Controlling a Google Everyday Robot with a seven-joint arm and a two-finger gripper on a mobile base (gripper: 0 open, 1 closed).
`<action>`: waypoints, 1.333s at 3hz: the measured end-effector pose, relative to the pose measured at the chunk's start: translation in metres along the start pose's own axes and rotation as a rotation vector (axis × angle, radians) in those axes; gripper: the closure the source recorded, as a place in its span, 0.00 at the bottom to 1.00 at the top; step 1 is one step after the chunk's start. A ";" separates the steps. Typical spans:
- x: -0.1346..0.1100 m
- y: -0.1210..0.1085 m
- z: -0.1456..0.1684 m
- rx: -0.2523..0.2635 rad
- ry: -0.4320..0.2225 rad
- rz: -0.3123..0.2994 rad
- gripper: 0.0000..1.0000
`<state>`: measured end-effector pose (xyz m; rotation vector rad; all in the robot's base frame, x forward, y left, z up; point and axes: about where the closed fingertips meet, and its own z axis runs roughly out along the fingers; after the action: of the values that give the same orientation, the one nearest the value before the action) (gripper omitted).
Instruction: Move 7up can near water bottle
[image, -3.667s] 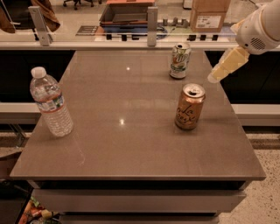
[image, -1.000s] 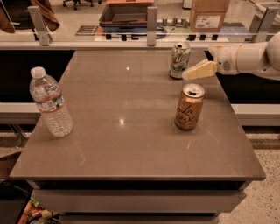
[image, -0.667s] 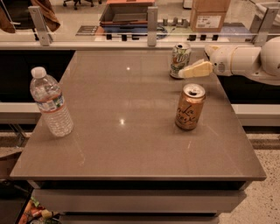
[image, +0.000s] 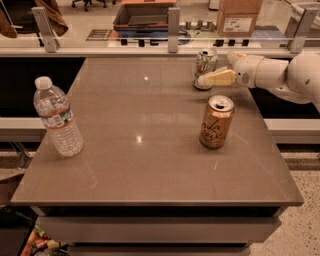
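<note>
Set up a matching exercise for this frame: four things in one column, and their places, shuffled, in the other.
Things:
1. 7up can
2. water bottle
3. orange can
4. end effector

Places:
A. near the left edge of the table
B. right side of the table, mid-depth
C. back right of the table
D. at the 7up can's lower right side, on an arm coming from the right

Pairs: 1-C, 2-A, 3-B, 4-D

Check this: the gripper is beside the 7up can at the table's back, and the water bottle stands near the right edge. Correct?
No: the camera view shows the water bottle near the left edge. The gripper is beside the 7up can.
</note>
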<state>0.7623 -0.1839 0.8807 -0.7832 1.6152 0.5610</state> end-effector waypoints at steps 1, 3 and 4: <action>-0.001 -0.002 0.012 -0.011 -0.040 0.017 0.00; -0.003 -0.001 0.025 -0.029 -0.065 0.027 0.18; -0.003 0.001 0.028 -0.034 -0.065 0.028 0.41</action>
<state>0.7799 -0.1627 0.8780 -0.7612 1.5626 0.6292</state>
